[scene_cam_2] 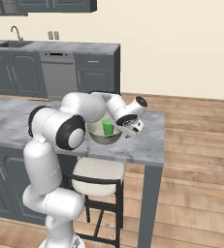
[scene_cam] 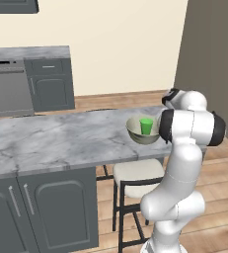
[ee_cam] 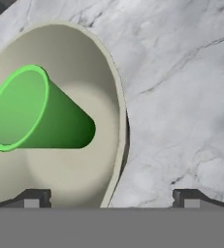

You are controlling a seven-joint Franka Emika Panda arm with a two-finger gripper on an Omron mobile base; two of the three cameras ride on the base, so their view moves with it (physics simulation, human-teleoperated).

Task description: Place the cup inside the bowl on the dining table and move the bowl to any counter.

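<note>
The cup [ee_cam: 31,111] stood upright in the bowl [ee_cam: 91,160], mouth up, on the worktop [ee_cam: 181,97]; the pincer [ee_cam: 111,198] gaped wide, empty, straddling the bowl's rim.

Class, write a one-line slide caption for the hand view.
Open gripper straddles the rim of the bowl on the dining table; the cup stands inside.

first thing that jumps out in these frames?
The bright green cup standing upright inside the grey bowl, near the stool end of the marbled dining table. Next, the white arm bent over it, its gripper open with the fingertips straddling the bowl's rim, one inside and one outside.
</note>
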